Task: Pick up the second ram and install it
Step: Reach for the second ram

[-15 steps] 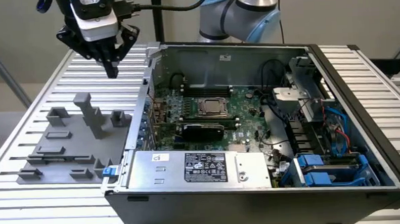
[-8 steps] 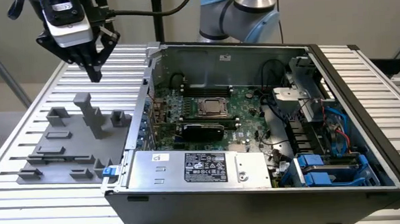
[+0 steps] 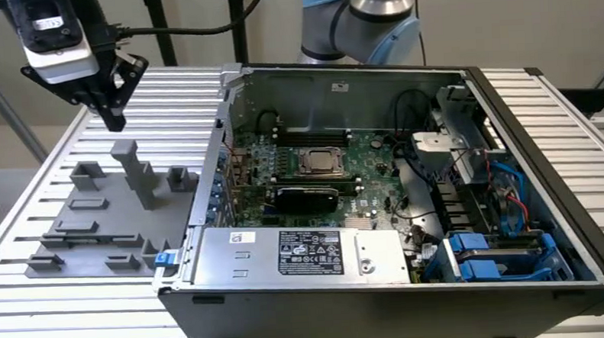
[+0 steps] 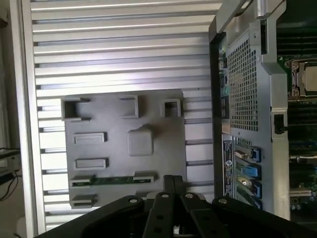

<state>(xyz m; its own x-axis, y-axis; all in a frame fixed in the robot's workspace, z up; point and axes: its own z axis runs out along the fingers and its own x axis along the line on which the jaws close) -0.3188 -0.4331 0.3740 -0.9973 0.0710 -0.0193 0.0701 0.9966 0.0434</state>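
**Gripper above the holder plate, second ram still seated in it**

The gripper (image 3: 112, 115) hangs over the slatted metal table (image 3: 182, 90), to the exterior view's left of the open computer case (image 3: 389, 291). Its jaws are together and hold nothing. It is up off the grey holder plate (image 3: 80, 218) and touches none of the plate's blocks.

In the wrist view, the second ram (image 4: 115, 180) lies in that plate as a thin green strip. It is held at each end by 1 of 2 small grey blocks, and it is apart from the dark fingertips (image 4: 168, 184), which show close to 1 of its ends.

Inside the case, the motherboard faces up, with the silver processor socket (image 3: 322, 162) near its middle.
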